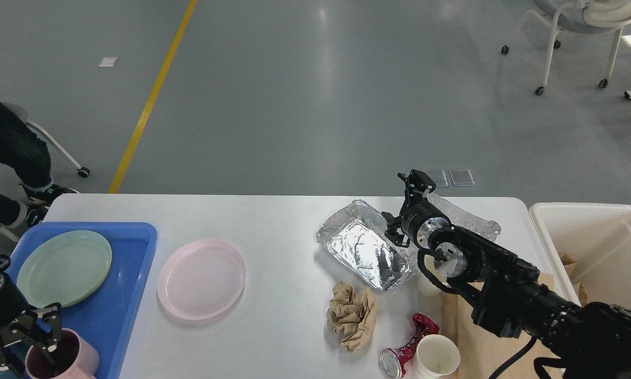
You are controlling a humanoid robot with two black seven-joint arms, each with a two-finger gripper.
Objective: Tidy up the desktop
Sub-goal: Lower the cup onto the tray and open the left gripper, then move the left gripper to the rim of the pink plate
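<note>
The white desktop (pixel 273 221) carries a blue tray (pixel 131 263) at the left with a green plate (pixel 65 266) in it. At the tray's near end my left gripper (pixel 40 337) reaches down onto the rim of a pink cup (pixel 76 363) and is about half open. A pink plate (pixel 201 278) lies beside the tray. My right gripper (pixel 415 181) hovers at the far edge of a crumpled foil tray (pixel 357 247); it is dark and seen from the side, its two fingers open.
Crumpled brown paper (pixel 351 315), a crushed red can (pixel 407 347) and a white paper cup (pixel 437 357) lie near the front right. Flat brown paper (pixel 473 347) lies under my right arm. A cream bin (pixel 584 231) stands off the right edge. A seated person (pixel 5 152) is at the far left.
</note>
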